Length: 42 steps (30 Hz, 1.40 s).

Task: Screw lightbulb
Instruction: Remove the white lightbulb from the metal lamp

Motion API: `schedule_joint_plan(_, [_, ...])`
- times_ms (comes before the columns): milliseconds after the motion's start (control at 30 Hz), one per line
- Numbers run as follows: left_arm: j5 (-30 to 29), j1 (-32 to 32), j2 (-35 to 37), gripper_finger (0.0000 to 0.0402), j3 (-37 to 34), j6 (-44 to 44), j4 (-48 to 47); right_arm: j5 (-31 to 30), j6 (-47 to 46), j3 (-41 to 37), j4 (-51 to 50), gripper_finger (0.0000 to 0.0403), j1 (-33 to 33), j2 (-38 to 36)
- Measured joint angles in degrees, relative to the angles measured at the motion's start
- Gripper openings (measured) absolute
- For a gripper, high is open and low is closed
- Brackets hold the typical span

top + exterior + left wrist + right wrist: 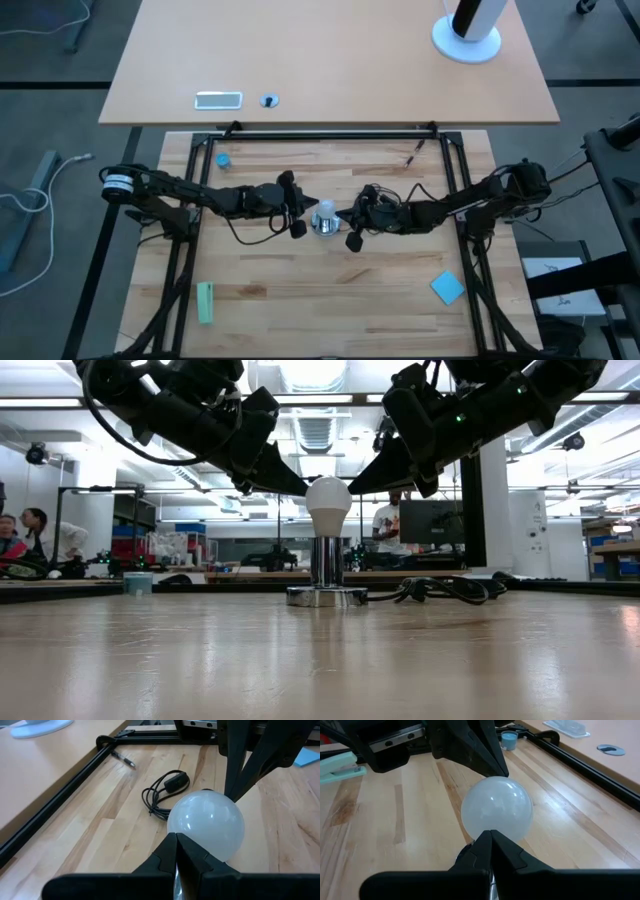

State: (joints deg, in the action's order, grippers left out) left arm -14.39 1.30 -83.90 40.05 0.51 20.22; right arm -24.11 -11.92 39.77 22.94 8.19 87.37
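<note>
Both grippers' fingers are pressed together, tips clenched with nothing between them. The left gripper (pixel 303 207) points its closed tips at one side of the lightbulb (pixel 328 500); the right gripper (pixel 347 218) does likewise from the opposite side. The lightbulb stands upright in the shiny socket (pixel 326 582) at mid-table, black cord (pixel 440 590) coiled beside it.

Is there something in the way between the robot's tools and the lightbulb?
No, nothing visible is in the way. The lightbulb stands upright in the silver socket. The left tool and the right tool come at it from opposite sides, their tips right at the glass.
</note>
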Motion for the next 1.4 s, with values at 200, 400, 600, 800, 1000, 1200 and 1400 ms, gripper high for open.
schedule_joint_plan(200, [-0.07,0.00,0.00,0.0000,0.00,0.00,-0.08,0.02,0.00,0.00,0.00,0.0000,0.02,-0.02])
schedule_joint_plan(400, [-0.07,0.02,0.00,0.0000,0.00,0.00,-0.08,0.04,0.51,0.00,-0.02,0.0000,0.02,-0.02])
schedule_joint_plan(600, [-0.07,0.02,0.00,0.0000,0.00,0.00,-0.08,0.06,1.24,0.00,-0.02,0.0000,0.02,-0.02])
schedule_joint_plan(800, [-0.05,0.02,0.00,0.0000,0.00,0.00,-0.08,0.06,1.77,0.00,-0.03,0.0000,0.02,-0.05])
schedule_joint_plan(1000, [1.80,0.06,0.00,0.0000,0.00,0.00,-0.01,0.07,3.29,-0.01,-0.09,0.0000,0.02,-0.07])
schedule_joint_plan(1200, [4.78,0.15,0.03,0.0000,0.00,0.11,-0.26,0.07,3.63,-0.07,-0.42,0.0000,-0.58,-0.13])
schedule_joint_plan(1400, [5.82,-0.05,0.07,0.0000,0.00,0.46,-0.50,-4.23,3.05,-0.07,-1.49,0.0000,-0.77,-0.16])
